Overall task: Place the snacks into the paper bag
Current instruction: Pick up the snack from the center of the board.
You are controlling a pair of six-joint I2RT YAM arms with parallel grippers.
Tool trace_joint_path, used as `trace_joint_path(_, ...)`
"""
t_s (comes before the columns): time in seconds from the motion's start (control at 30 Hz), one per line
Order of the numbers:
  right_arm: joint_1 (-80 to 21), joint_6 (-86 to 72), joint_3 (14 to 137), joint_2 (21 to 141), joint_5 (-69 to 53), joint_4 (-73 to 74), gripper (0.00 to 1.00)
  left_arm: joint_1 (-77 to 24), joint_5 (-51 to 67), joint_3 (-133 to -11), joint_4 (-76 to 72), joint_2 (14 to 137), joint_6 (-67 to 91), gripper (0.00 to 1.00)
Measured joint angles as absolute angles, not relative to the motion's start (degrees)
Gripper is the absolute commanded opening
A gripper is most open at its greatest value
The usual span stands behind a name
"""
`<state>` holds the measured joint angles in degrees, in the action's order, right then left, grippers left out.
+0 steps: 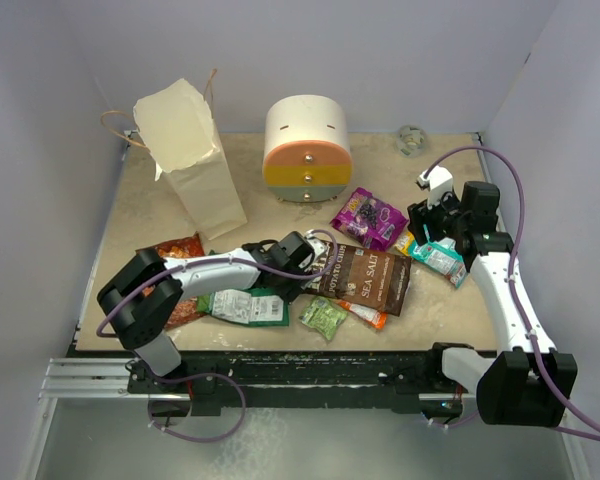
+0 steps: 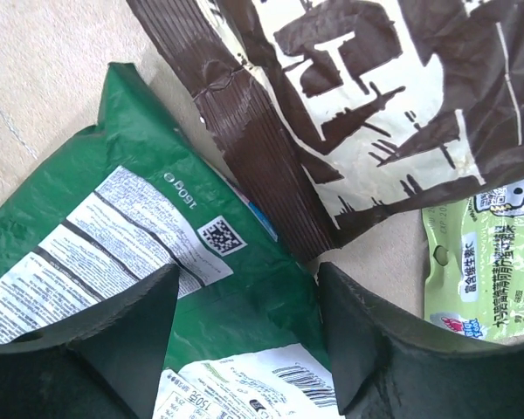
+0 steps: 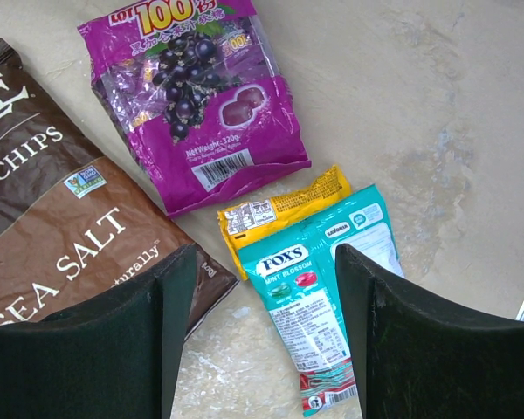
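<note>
Currently left gripper sits wide astride green packet on tabletop, right gripper wide over teal packet; risk: adjoining brown chip bag may get pinched too; paper bag stands rear-left

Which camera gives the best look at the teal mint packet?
Right wrist: the teal mint packet sits centre frame, large, its label readable. The top view shows it only small; the left wrist does not show it.

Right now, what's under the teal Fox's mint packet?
A flat yellow-orange packet pokes out from under the top end of the teal Fox's mint packet; its remainder is covered.
</note>
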<state>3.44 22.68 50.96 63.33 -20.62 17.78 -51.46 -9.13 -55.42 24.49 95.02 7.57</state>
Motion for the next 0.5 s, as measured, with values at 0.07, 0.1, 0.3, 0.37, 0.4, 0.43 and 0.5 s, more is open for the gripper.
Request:
trace_joint_path(0.07, 3.4, 22.7, 51.0, 63.3, -20.7, 17.8, 0.68, -51.5, -9.0, -55.3, 24.3, 94.7, 7.0, 0.55)
trace_joint_path(0.1, 3.4, 22.7, 51.0, 63.3, -20.7, 17.8, 0.68, -51.5, -8.8, -55.1, 23.9, 94.4, 6.6, 0.51)
trace_joint_path(0.3, 3.4, 22.7, 51.0, 63.4, -20.8, 17.8, 0.68, -51.5, -7.8, -54.8, 23.6, 90.5, 3.5, 0.16)
trace_joint_path(0.37, 3.4, 22.7, 51.0, 63.4, -20.8, 17.8, 0.68, -51.5, -7.7, -54.8, 23.6, 88.7, 2.1, 0.02)
trace_joint_path(0.4, 3.4, 22.7, 51.0, 63.4, -20.8, 17.8, 0.68, -51.4, -7.6, -54.8, 23.6, 87.7, 1.1, 0.0)
trace_joint_path(0.43, 3.4, 22.7, 51.0, 63.4, -20.8, 17.8, 0.68, -51.2, -7.5, -54.8, 23.6, 86.7, 0.2, 0.0)
trace_joint_path(0.5, 3.4, 22.7, 51.0, 63.4, -20.8, 17.8, 0.68, -50.5, -6.6, -55.2, 24.0, 85.1, -1.3, 0.0)
